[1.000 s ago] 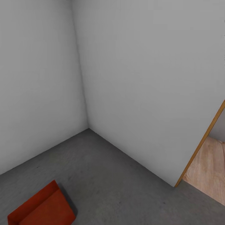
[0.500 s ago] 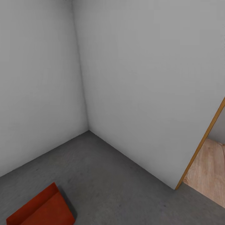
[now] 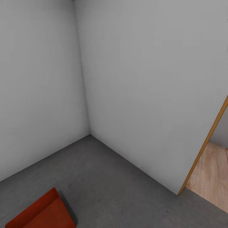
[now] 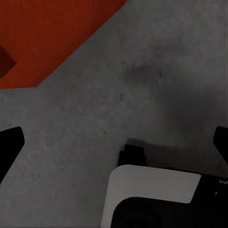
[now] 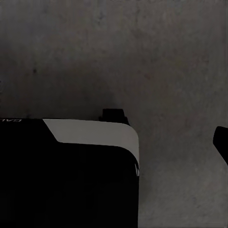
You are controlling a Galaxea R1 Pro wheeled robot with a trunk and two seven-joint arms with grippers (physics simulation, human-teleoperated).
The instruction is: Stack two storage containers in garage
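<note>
a bare garage corner: plain white walls [image 3: 142, 79], mottled grey concrete floor [image 3: 110, 183], wood-trimmed doorway [image 3: 205, 142].

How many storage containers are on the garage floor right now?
1. The storage container sits on the grey floor at the head view's lower left, partly cut off. A second may be out of frame.

Two plain white walls [image 3: 142, 79] meet in a corner — beside them, an orange-brown door frame [image 3: 205, 142]
</note>
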